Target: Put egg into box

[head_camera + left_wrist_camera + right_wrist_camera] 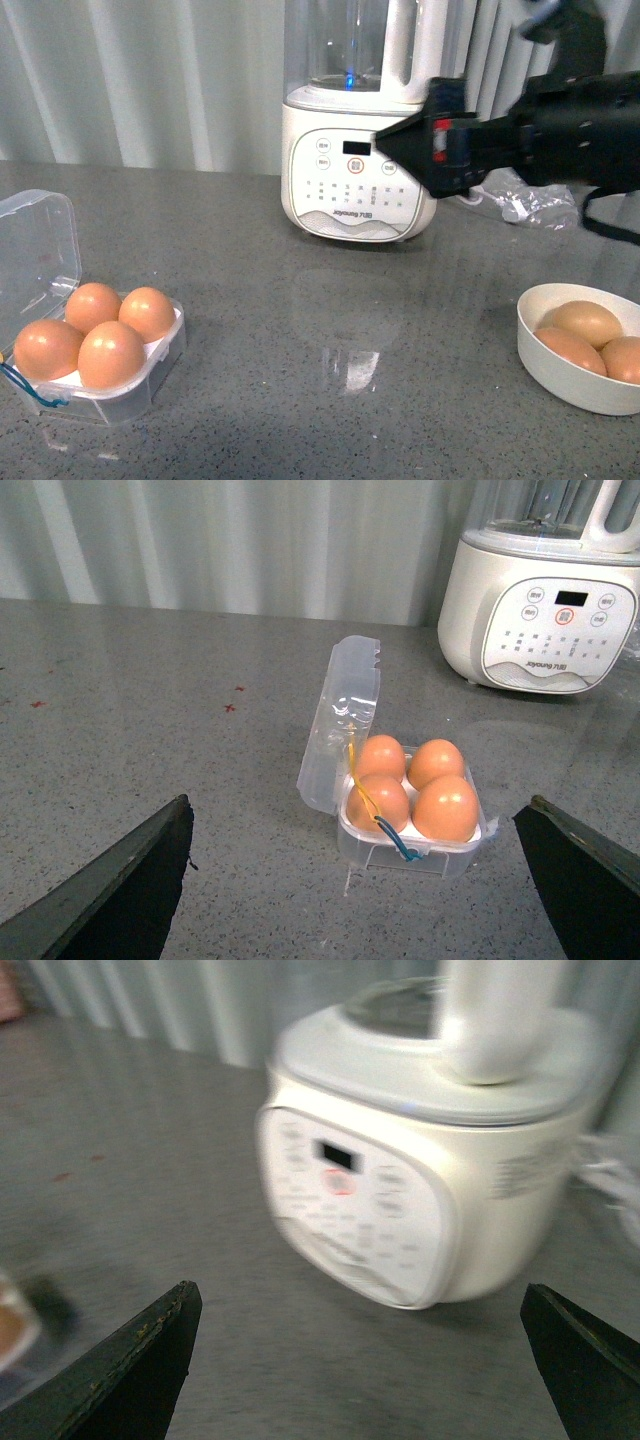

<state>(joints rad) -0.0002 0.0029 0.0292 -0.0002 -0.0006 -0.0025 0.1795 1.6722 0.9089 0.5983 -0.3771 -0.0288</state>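
Observation:
The clear plastic box (40, 250) stands at the left of the table with its lid hinged open. Several orange-brown eggs (110, 352) sit in its white tray and fill every hole; a blue cord hangs at its front. In the left wrist view the box (345, 715) and its eggs (445, 805) lie just ahead of my open, empty left gripper (358, 802). My right gripper (395, 140) is open and empty, held high at the right in front of the blender. The right wrist view is blurred and shows that gripper (360, 1287) with the blender just ahead of it.
A round white bowl (560, 375) at the right front holds three more brown eggs (585, 322). A white blender (350, 190) stands at the back middle, with crumpled clear plastic (535, 205) to its right. Grey curtains hang behind the table.

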